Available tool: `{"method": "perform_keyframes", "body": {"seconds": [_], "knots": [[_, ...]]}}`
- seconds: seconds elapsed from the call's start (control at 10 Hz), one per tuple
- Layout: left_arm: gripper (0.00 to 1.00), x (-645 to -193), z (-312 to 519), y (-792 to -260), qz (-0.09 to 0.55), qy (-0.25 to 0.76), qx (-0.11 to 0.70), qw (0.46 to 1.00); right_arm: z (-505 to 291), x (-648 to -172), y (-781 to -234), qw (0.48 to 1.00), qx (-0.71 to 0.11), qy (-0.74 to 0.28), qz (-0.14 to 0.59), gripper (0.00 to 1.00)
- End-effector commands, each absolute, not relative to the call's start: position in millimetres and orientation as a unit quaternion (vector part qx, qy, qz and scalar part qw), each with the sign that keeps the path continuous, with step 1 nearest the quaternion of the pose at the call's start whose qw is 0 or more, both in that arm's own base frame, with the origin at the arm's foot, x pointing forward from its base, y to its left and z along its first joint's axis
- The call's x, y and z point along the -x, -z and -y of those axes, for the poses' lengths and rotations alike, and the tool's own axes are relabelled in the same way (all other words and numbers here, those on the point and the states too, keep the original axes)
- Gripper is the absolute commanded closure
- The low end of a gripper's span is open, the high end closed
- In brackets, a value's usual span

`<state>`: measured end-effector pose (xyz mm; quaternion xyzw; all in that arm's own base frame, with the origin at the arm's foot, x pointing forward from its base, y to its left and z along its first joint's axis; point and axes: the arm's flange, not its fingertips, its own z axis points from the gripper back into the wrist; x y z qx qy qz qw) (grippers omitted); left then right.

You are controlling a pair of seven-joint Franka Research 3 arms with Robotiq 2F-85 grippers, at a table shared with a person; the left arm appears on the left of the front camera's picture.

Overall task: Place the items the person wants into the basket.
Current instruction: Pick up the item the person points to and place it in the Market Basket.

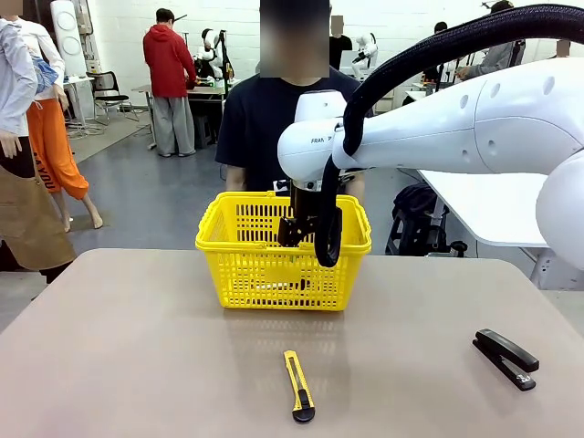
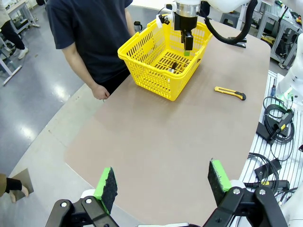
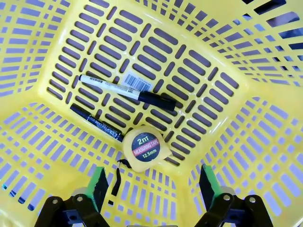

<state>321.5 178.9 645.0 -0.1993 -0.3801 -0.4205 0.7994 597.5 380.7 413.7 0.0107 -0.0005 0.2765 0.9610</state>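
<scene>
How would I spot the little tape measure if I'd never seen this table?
Find the yellow basket at the table's far side. On its slotted floor lies the tape measure, beside a white marker and a black pen. It alone is round, with a black label.

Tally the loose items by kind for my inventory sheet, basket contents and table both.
Marker, in basket: 1
Pen, in basket: 1
Tape measure, in basket: 1
Utility knife, on table: 1
Stapler, on table: 1
Total: 5

Utility knife (image 1: 298, 386), stapler (image 1: 505, 358) on table (image 1: 137, 365)
</scene>
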Motion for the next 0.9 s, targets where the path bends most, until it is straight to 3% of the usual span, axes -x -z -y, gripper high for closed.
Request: {"method": "perform_keyframes", "body": {"seconds": [0.0,0.5,0.8], "knots": [[0.0,-321.6,-180.0,-644.4,0.388,0.422,0.198,0.795,-373.9,-592.1,-420.7,0.959,-0.005,-0.284,0.015,0.0],[0.0,-321.6,-180.0,-644.4,0.388,0.422,0.198,0.795,-305.4,-511.5,-536.8,0.974,-0.024,-0.21,0.085,0.0],[0.0,-321.6,-180.0,-644.4,0.388,0.422,0.198,0.795,-226.7,-440.7,-563.4,0.97,-0.067,-0.2,0.119,0.0]]}}
